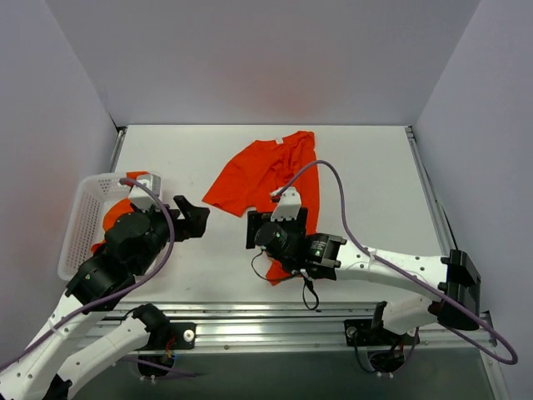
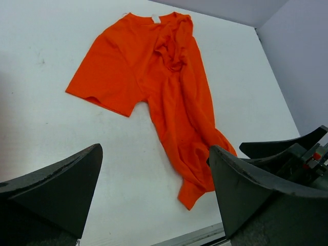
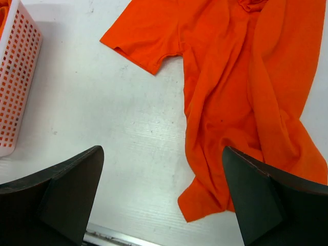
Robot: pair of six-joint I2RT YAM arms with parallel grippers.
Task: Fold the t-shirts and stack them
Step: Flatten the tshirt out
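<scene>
The left gripper (image 2: 155, 147) and the right gripper (image 3: 163, 151) hover with jaws wide apart and empty. One t-shirt (image 1: 262, 171) lies crumpled and twisted on the surface (image 1: 366, 167) at frame centre, its lower end running under the right arm, and a second t-shirt (image 1: 117, 212) sits in the basket (image 1: 75, 229) at the left. A grasp on the bunched lower hem probably catches several layers and leaves the cloth twisted when spread, and the right arm may drag the fabric beneath it.
</scene>
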